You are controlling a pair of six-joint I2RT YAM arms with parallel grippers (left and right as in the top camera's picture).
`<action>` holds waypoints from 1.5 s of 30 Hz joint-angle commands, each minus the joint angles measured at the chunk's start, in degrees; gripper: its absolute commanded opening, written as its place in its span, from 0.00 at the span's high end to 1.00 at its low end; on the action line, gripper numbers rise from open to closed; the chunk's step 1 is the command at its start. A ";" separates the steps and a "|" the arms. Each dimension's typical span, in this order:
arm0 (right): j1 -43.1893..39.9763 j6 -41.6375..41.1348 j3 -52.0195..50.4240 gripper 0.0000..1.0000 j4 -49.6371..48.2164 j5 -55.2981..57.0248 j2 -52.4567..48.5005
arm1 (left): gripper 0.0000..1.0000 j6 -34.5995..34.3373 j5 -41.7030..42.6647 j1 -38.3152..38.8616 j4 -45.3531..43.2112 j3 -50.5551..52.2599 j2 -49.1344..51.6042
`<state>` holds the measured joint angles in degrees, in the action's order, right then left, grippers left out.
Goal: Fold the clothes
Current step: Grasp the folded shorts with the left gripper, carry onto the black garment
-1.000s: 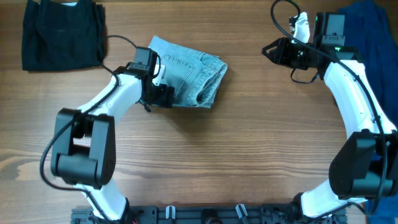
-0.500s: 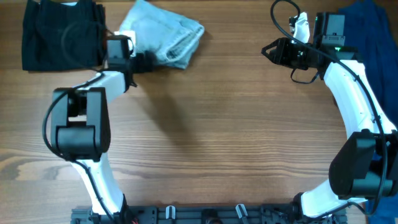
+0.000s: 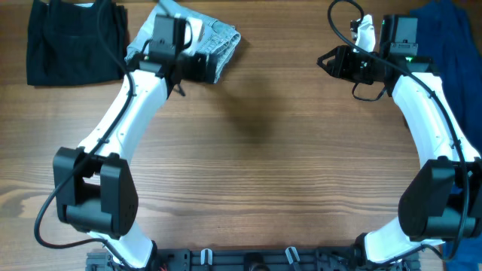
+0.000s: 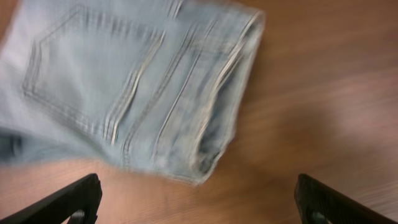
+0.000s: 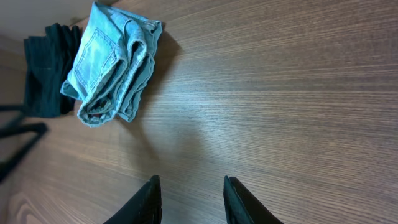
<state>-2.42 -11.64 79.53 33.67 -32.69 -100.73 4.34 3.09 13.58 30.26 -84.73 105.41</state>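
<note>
Your left gripper (image 4: 196, 199) hangs just over the folded denim shorts (image 3: 222, 44) with its fingers spread wide and empty. The shorts lie at the table's (image 3: 263, 165) far left beside the black garment (image 3: 71, 41), likely parked there as finished. Your right gripper (image 5: 189, 193), fingers slightly parted around nothing, waits far right, out of the way.

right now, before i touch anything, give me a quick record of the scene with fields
task item: light-blue denim shorts, folded, lying at the far side of the table
left end effector: open wide, at the folded edge of the shorts, holding nothing
right end effector: fingers apart, empty, over bare wood
other items: black garment at the far left; dark blue garment at the far right
</note>
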 commanded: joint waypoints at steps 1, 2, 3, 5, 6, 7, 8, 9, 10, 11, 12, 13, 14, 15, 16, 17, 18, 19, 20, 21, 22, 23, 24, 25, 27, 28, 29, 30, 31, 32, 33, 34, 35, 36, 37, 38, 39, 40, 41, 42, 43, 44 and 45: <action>0.37 0.96 -0.42 0.67 0.31 0.02 -1.07 | 0.00 -0.66 -1.03 1.22 -0.42 -5.53 5.64; 0.37 0.98 -0.42 0.67 0.52 -0.20 -1.07 | 0.00 -1.46 -1.05 1.51 -1.60 -6.12 7.67; 0.37 0.96 -0.42 0.67 0.70 -0.33 -1.07 | 0.00 -1.86 -0.98 1.81 -2.82 -6.51 10.05; 0.37 0.96 -0.42 0.67 0.83 -0.33 -1.07 | 0.00 -1.84 -1.01 2.58 -4.74 -7.13 14.23; 0.37 0.98 -0.42 0.67 0.92 -0.33 -1.07 | 0.00 -1.79 -1.03 3.26 -5.64 -7.74 16.74; 0.37 0.98 -0.42 0.66 0.96 -0.33 -1.07 | 0.00 -1.79 -1.14 3.65 -6.14 -8.24 18.45; 0.37 0.98 -0.42 0.66 1.07 -0.33 -1.07 | 0.00 -1.77 -1.29 4.09 -6.49 -8.76 19.87; 0.37 0.98 -0.42 0.66 1.18 -0.33 -1.07 | 0.00 -1.77 -1.49 4.46 -6.95 -9.16 21.09; 0.37 1.01 -0.42 0.66 1.36 -0.31 -1.07 | 0.00 -1.73 -1.77 4.83 -7.67 -9.18 22.14; 0.37 1.05 -0.42 0.66 1.49 -0.31 -1.07 | 0.00 -1.77 -2.62 5.25 -8.28 -9.18 23.19; 0.37 1.14 -0.42 0.66 1.51 -0.28 -1.07 | 0.00 -1.75 -3.30 5.33 -8.68 -9.18 23.80; 0.37 1.16 -0.42 0.66 1.51 -0.24 -1.07 | 0.00 -1.75 -3.74 5.44 -8.76 -9.18 24.13; 0.37 1.18 -0.42 0.66 1.49 -0.09 -1.07 | 0.00 -1.75 -4.61 5.42 -9.05 -9.18 24.79; 0.37 1.16 -0.42 0.66 1.49 -0.09 -1.07 | 0.00 -1.75 -5.62 5.31 -9.33 -9.16 25.51; 0.37 1.18 -0.42 0.66 1.46 -0.09 -1.07 | 0.00 -1.75 -6.56 5.27 -9.51 -9.16 25.73; 0.37 1.16 -0.42 0.66 1.42 -0.11 -1.07 | 0.00 -1.75 -8.07 5.16 -9.86 -9.16 26.34; 0.37 1.16 -0.42 0.66 1.36 -0.11 -1.07 | 0.00 -1.75 -10.34 5.14 -10.29 -9.16 26.69; 0.37 1.16 -0.42 0.66 1.33 -0.11 -1.07 | 0.00 -1.68 -12.79 4.98 -11.04 -9.16 27.63; 0.37 1.16 -0.42 0.66 1.33 -0.09 -1.07 | 0.00 -1.14 -14.67 4.90 -11.76 -9.16 28.44; 0.37 1.16 -0.42 0.66 1.33 -0.09 -1.07 | 0.01 1.18 -15.74 4.81 -12.37 -9.16 29.38; 0.37 1.16 -0.42 0.66 1.33 -0.11 -1.07 | 0.01 3.08 -17.07 4.79 -12.87 -9.16 30.56; 0.37 1.16 -0.42 0.66 1.33 -0.11 -1.07 | 0.01 4.52 -19.69 4.79 -13.81 -9.16 31.93; 0.37 1.14 -0.42 0.66 1.33 -0.11 -1.07 | 0.03 4.96 -21.94 4.79 -14.71 -9.16 32.89; 0.37 1.16 -0.42 0.66 1.29 -0.11 -1.07 | 0.09 6.03 -24.37 4.79 -16.00 -9.16 34.14; 0.37 1.14 -0.42 0.66 1.29 -0.11 -1.07 | 0.25 6.03 -25.86 4.79 -16.81 -9.16 35.30; 0.37 1.14 -0.42 0.66 1.31 -0.11 -1.07 | 0.38 6.01 -25.92 4.79 -16.87 -9.16 35.78; 0.37 1.11 -0.42 0.66 1.33 -0.13 -1.07 | 0.71 5.99 -26.18 4.79 -16.85 -9.16 36.00; 0.37 1.14 -0.42 0.66 1.33 -0.13 -1.07 | 0.85 5.97 -26.16 4.79 -16.85 -9.16 36.06; 0.37 1.14 -0.42 0.66 1.33 -0.15 -1.07 | 0.91 5.92 -26.16 4.79 -17.09 -9.14 36.04; 0.37 1.14 -0.42 0.66 1.31 -0.15 -1.07 | 0.96 5.46 -26.14 4.79 -17.35 -9.16 36.04; 0.37 1.14 -0.42 0.66 1.31 -0.15 -1.07 | 0.96 5.38 -26.12 4.83 -17.75 -9.16 36.04; 0.37 1.16 -0.42 0.66 1.33 -0.15 -1.07 | 0.96 5.44 -26.14 4.92 -17.84 -9.16 35.89; 0.35 1.16 -0.42 0.66 1.38 -0.15 -1.07 | 0.96 5.60 -26.21 4.94 -17.75 -9.16 35.54; 0.37 1.16 -0.42 0.66 1.44 -0.13 -1.07 | 0.96 5.55 -26.67 4.94 -17.64 -9.16 34.95; 0.37 1.14 -0.42 0.66 1.49 -0.13 -1.07 | 0.96 5.57 -27.34 4.94 -17.27 -9.16 33.64; 0.37 1.16 -0.42 0.66 1.49 -0.13 -1.07 | 0.96 5.57 -27.67 4.92 -16.04 -9.16 29.99; 0.37 1.16 -0.42 0.66 1.46 -0.13 -1.07 | 0.96 5.57 -27.67 4.87 -15.30 -9.16 27.36; 0.37 1.14 -0.42 0.66 1.46 -0.15 -1.07 | 0.96 5.57 -27.69 4.72 -14.69 -9.16 23.21; 0.37 1.14 -0.42 0.66 1.46 -0.15 -1.07 | 0.96 5.55 -27.67 4.48 -14.58 -9.16 19.96; 0.37 1.16 -0.42 0.66 1.49 -0.15 -1.07 | 0.96 5.57 -27.67 4.22 -14.71 -9.16 17.42; 0.37 1.14 -0.42 0.66 1.49 -0.15 -1.07 | 0.96 5.57 -27.71 3.87 -15.15 -9.16 15.21; 0.37 1.16 -0.42 0.66 1.49 -0.13 -1.07 | 0.96 5.57 -27.89 3.45 -15.74 -9.16 12.98; 0.37 1.16 -0.42 0.66 1.49 -0.13 -1.07 | 0.96 5.60 -28.44 2.82 -16.63 -9.16 10.60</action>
<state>-2.42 -11.64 79.53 35.20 -32.73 -100.77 9.85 -22.68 18.55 16.12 -93.19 127.28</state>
